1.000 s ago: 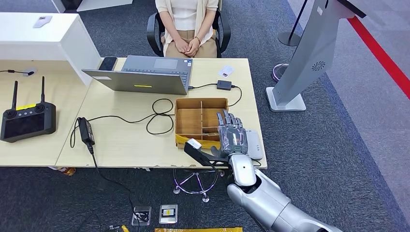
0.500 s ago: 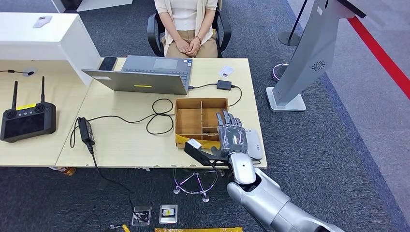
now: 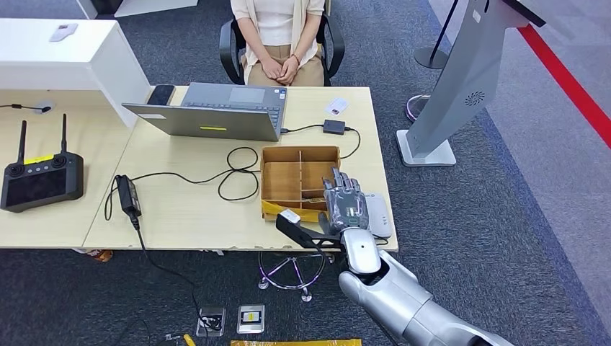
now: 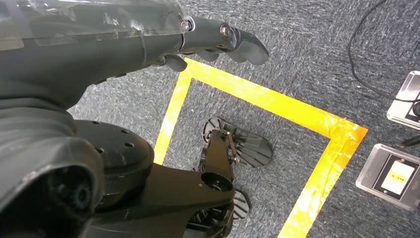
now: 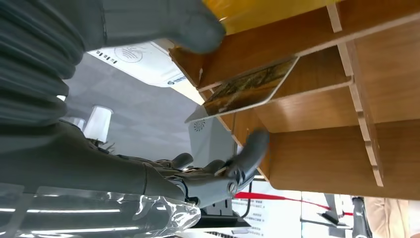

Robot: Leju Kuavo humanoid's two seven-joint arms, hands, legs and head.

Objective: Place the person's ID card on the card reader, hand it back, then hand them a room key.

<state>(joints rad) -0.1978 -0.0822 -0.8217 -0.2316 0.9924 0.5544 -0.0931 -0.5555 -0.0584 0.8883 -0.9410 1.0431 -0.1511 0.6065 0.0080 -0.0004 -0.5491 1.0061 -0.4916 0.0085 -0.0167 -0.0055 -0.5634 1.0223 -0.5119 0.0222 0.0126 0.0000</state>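
Note:
My right hand (image 3: 346, 203) hovers over the near right corner of the wooden compartment box (image 3: 299, 151), fingers spread. In the right wrist view a picture-printed key card (image 5: 245, 89) leans in a compartment of the box (image 5: 317, 114). It lies between my thumb (image 5: 198, 25) and my fingers (image 5: 247, 148), and neither presses it. A white card reader (image 3: 379, 215) lies just right of the hand. A small white card (image 3: 336, 106) lies at the table's far side, near the seated person (image 3: 277, 36). My left hand (image 4: 124, 44) hangs over the floor and holds nothing.
A laptop (image 3: 216, 115) stands at the far middle of the table, with a black adapter (image 3: 333, 127) and looped cable (image 3: 238, 173) beside it. A remote controller (image 3: 39, 180) lies at the left. A grey kiosk stand (image 3: 461, 79) rises to the right of the table.
My right hand has sunk slightly over the box corner. Nothing else has moved.

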